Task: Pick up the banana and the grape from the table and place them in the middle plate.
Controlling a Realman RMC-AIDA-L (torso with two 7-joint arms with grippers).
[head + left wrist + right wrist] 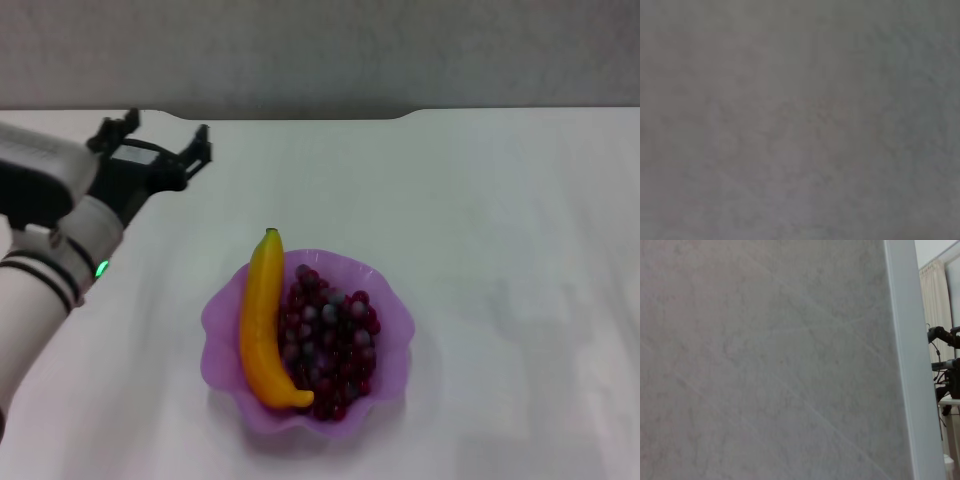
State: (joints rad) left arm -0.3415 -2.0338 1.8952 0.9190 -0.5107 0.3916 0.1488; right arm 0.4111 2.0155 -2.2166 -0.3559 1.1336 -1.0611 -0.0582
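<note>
One gripper in view: the left gripper [165, 140], black, over the far left of the table [500, 230], well apart from the plate. Its fingers [203, 142] are spread with a clear gap between them, jaws released, nothing held. It points toward the far edge, roughly level with the tabletop. Behind it a dark wrist section, then a white forearm with black bands and a small green light [101, 268], running down to the near left corner of the head view. Right gripper does not show in any view, so its jaw state cannot be told.

Table is plain white, flat, with a rounded notch [290, 114] on its far edge. Grey wall [320, 50] behind it. Left wrist view shows only a blurred grey surface, no detail. Right wrist view shows a grey mottled panel [765, 360] with a pale vertical frame [907, 365] beside it, and past that a curtain [935, 295] and some dark equipment [947, 365] on a stand, too small to identify.

Middle plate [390, 300], translucent purple with wavy rim, sits near centre of the table on the near side. Banana [262, 325] lies in it on the robot's left side, dark tip poking over the far rim. Grape [330, 340] bunch lies in the plate just beside the banana, touching it, on the right.

No readable writing or labels anywhere.
</note>
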